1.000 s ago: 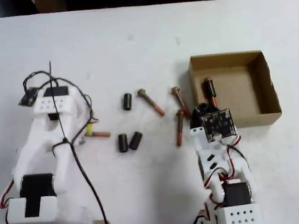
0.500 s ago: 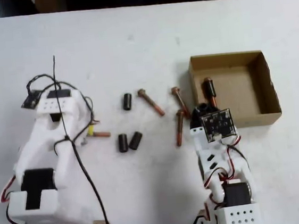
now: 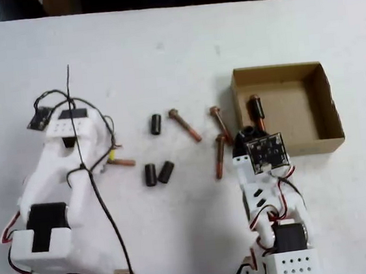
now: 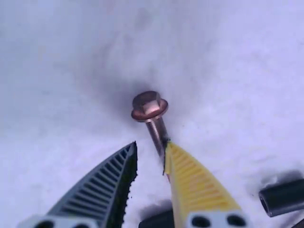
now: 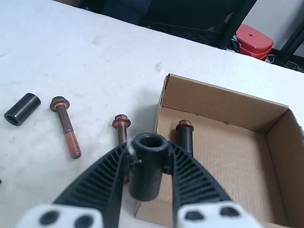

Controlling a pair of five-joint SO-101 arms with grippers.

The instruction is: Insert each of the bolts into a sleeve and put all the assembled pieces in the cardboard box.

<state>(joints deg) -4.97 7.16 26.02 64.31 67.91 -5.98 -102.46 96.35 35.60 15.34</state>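
**High view.** On the white table [image 3: 173, 46], a lone sleeve [image 3: 156, 124] lies at mid-frame above a pair of sleeves [image 3: 150, 174]. Three loose bolts [image 3: 185, 125] lie to their right, two of them close to the left wall of the box [image 3: 302, 145] at centre right. An assembled piece [image 3: 257, 111] lies inside the box along that wall. The right gripper [image 3: 248, 134] sits at the box's lower left corner, next to the two nearest bolts. At centre left, the left gripper [image 3: 111, 159] has a fourth bolt [image 3: 125, 162] at its tip, with the threaded end toward the pair of sleeves.

**Left wrist view.** The left gripper [image 4: 151, 147] is narrowly parted. The fourth bolt [image 4: 151, 111] lies on the table with its shank between the fingertips. It touches the yellow finger [image 4: 190, 185], and a gap shows on the grey finger's [image 4: 114, 185] side. Two sleeves [image 4: 282, 197] lie beside the yellow finger.

**Right wrist view.** The right gripper [image 5: 148, 152] is clamped on an upright held sleeve [image 5: 148, 166], bore upward, just outside the box [image 5: 223, 102]. The assembled piece [image 5: 185, 135] lies in the box beyond the held sleeve. Two bolts [image 5: 66, 126] and the lone sleeve [image 5: 22, 109] lie on the table outside the box. One of these bolts lies close behind the gripper, its shank hidden by a finger.
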